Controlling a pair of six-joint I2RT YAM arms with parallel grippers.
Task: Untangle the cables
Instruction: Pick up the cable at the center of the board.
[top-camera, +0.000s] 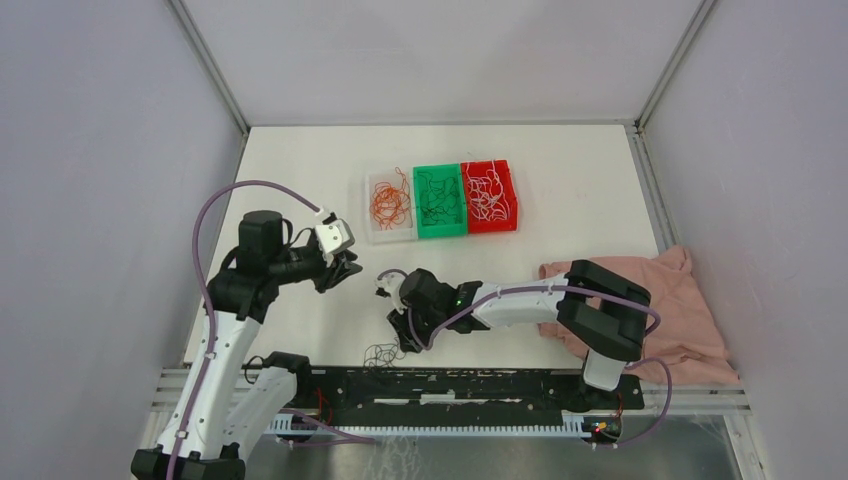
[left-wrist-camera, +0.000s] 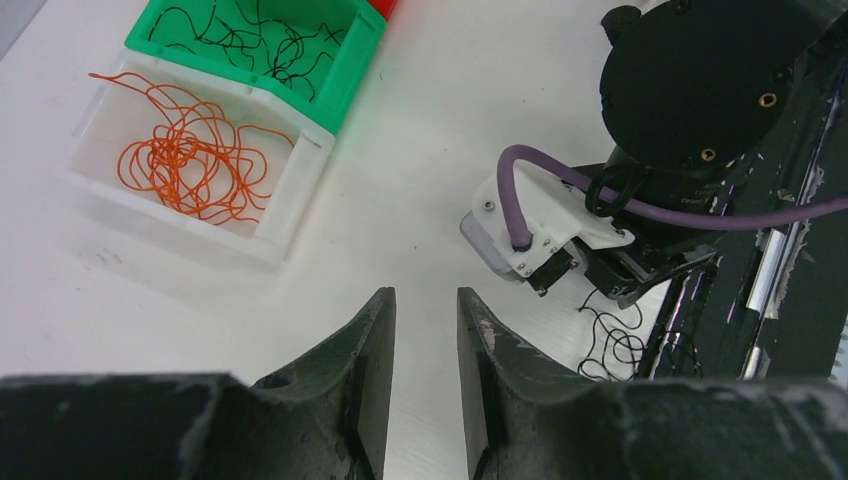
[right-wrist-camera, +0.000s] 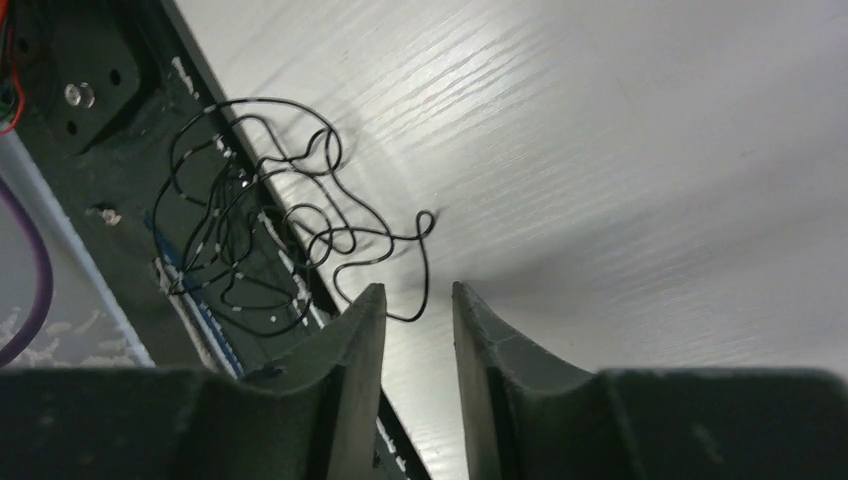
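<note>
A small tangle of black cables (top-camera: 382, 355) lies at the table's near edge, partly over the black base rail. In the right wrist view the tangle (right-wrist-camera: 260, 220) lies just ahead and to the left, with one loop reaching my fingertips. My right gripper (top-camera: 403, 342) (right-wrist-camera: 418, 290) hovers next to it, open and empty. My left gripper (top-camera: 350, 272) (left-wrist-camera: 425, 295) is open and empty above bare table. Orange cables (top-camera: 390, 203) (left-wrist-camera: 190, 165) lie in a clear bin, black cables (top-camera: 438, 197) (left-wrist-camera: 255, 40) in a green bin, and white cables (top-camera: 489, 193) in a red bin.
The three bins (top-camera: 415, 234) stand side by side at the table's middle back. A pink cloth (top-camera: 670, 300) lies at the right. The black base rail (top-camera: 480, 385) runs along the near edge. My right wrist (left-wrist-camera: 540, 225) fills the left wrist view's right side.
</note>
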